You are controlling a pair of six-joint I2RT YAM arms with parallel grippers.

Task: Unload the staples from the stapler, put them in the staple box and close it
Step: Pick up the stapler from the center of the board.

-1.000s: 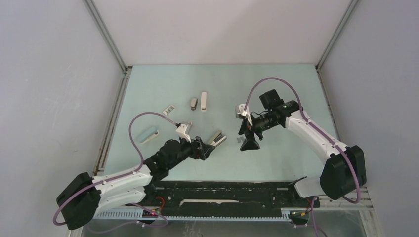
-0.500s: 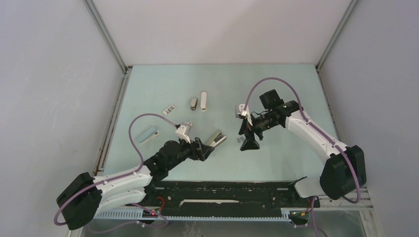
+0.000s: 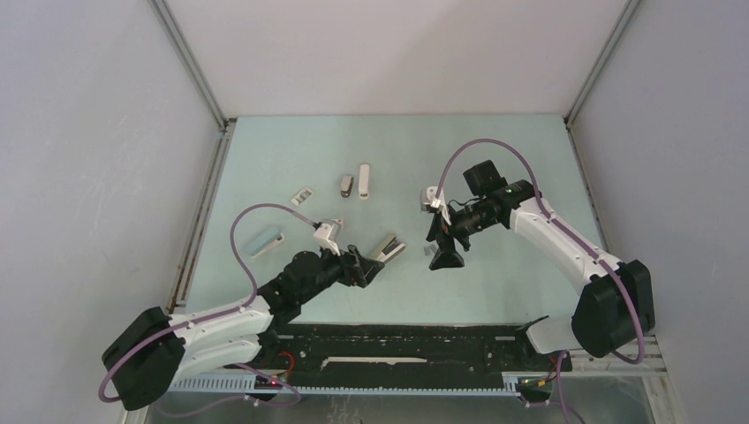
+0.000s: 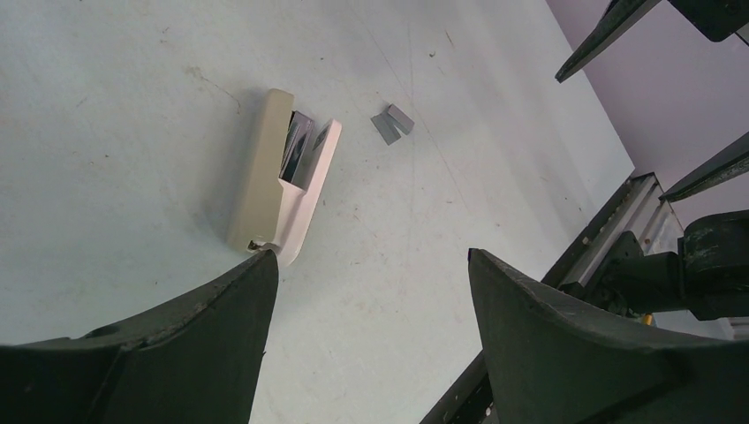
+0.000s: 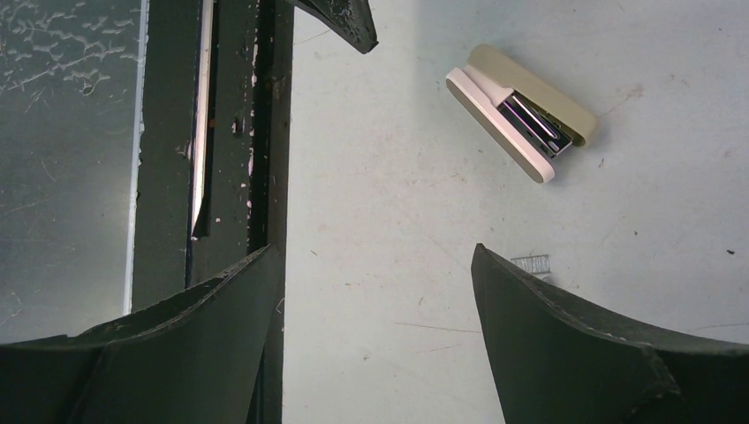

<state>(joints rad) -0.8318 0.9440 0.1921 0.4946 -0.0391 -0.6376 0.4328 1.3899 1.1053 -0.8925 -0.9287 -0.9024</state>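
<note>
Here the stapler (image 4: 256, 168) lies open on its side on the table (image 3: 291, 150), with one end just by the left gripper (image 4: 371, 265). That gripper's jaws stand wide and hold nothing. The staples (image 4: 392, 122) lie loose on the table, between the stapler and the right gripper (image 5: 375, 256), whose jaws are wide and empty too.

light blue stapler (image 3: 265, 240), printed white box (image 3: 302, 195) and slim white stapler (image 3: 363, 181) lie on the table (image 3: 291, 146).

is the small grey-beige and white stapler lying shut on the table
No, the stapler lies splayed open on the pale green table, its shiny metal magazine exposed.
</note>
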